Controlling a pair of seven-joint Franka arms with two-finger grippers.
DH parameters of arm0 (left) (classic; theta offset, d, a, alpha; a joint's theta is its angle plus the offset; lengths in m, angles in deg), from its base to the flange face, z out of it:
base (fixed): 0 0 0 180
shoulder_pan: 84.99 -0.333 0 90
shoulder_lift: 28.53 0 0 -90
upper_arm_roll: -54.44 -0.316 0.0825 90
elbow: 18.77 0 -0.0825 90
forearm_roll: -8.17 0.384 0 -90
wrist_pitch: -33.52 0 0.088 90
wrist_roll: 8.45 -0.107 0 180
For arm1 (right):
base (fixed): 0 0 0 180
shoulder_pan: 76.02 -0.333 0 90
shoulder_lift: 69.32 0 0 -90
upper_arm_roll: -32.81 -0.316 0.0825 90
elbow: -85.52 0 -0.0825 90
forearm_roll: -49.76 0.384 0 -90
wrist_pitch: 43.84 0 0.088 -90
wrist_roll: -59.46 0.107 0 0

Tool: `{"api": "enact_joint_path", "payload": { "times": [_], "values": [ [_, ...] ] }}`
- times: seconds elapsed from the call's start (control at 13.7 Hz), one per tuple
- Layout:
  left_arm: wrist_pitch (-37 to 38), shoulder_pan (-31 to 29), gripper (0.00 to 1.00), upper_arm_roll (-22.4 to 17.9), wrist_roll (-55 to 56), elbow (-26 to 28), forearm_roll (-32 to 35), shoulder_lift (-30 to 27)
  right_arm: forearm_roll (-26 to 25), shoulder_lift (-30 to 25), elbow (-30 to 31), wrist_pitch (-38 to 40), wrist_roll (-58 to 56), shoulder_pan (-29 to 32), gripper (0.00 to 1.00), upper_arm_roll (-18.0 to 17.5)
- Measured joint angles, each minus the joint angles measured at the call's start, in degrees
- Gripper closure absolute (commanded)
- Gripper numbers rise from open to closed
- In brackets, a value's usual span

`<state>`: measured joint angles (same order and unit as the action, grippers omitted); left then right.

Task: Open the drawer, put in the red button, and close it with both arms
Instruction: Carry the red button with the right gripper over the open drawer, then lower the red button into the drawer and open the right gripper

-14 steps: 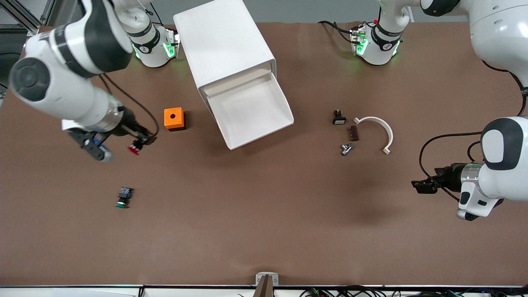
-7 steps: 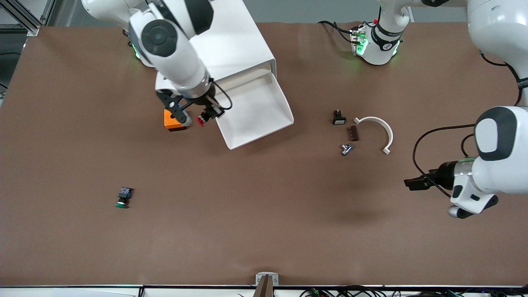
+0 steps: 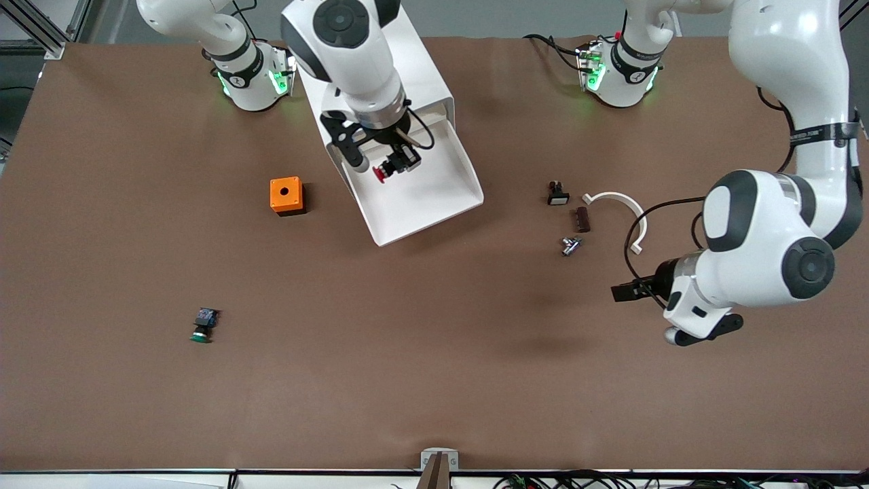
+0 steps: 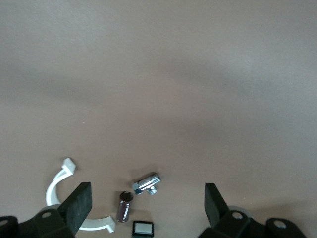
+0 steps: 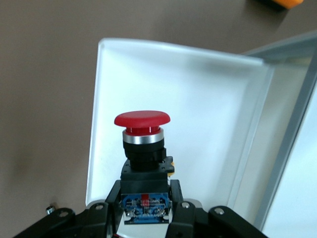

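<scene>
The drawer (image 3: 434, 197) stands pulled out of the white cabinet (image 3: 366, 61), a shallow white tray; it also shows in the right wrist view (image 5: 208, 94). My right gripper (image 3: 394, 163) is over the open drawer, shut on the red button (image 3: 380, 174). In the right wrist view the red button (image 5: 142, 148) has a red cap, black body and blue base clamped between the fingers (image 5: 105, 208). My left gripper (image 3: 623, 293) is open and empty over bare table near the left arm's end. In the left wrist view its fingers (image 4: 79, 203) spread wide.
An orange box with a hole (image 3: 286, 195) sits beside the drawer. A green-capped button (image 3: 202, 324) lies nearer the front camera. A white curved piece (image 3: 621, 210), a brown cylinder (image 3: 582, 219), a metal fitting (image 3: 569, 245) and a small black part (image 3: 557, 194) lie near the left gripper.
My right gripper carried the red button from the right arm's end, past the orange box, to over the open drawer. My left gripper moved toward the table's middle.
</scene>
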<state>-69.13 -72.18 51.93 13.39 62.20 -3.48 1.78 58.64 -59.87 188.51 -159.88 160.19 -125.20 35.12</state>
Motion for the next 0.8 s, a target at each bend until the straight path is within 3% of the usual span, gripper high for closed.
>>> {"api": "enact_joint_path", "payload": {
  "times": [0.8],
  "values": [
    [-2.3,10.2,0.0,0.4,18.5,3.6,0.0,-0.3,0.0,7.8,1.2,-9.8,6.9,-4.7,1.0,0.2]
  ]
}}
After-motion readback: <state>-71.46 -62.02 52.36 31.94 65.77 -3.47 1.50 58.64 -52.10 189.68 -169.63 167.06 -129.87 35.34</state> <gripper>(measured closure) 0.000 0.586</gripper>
